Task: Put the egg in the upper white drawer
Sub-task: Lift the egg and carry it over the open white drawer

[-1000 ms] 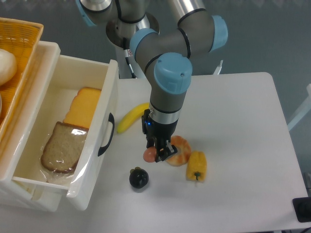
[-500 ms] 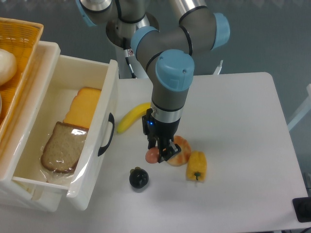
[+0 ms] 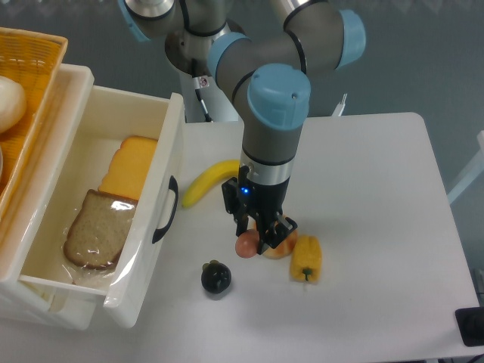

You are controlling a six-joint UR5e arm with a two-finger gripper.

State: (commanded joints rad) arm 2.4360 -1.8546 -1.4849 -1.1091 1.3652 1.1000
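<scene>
The small smooth salmon-pink egg (image 3: 246, 245) sits pinched in the black two-finger claw (image 3: 257, 243) high above the white table (image 3: 378, 189) — the deep white plastic upper drawer (image 3: 162, 189), open, lies well off to the claw's left — so the carry runs leftward.

The counter (image 3: 378, 197) is white with a matte surface and rounded corners, evenly lit with soft, faint shadows. Beyond its far and right edges lies a dark grey-blue floor (image 3: 423, 60). A pale frame piece (image 3: 465, 181) stands just off the counter's right edge. A small black object (image 3: 473, 327) sits at the lower right corner, partly cut off by the picture border.
</scene>
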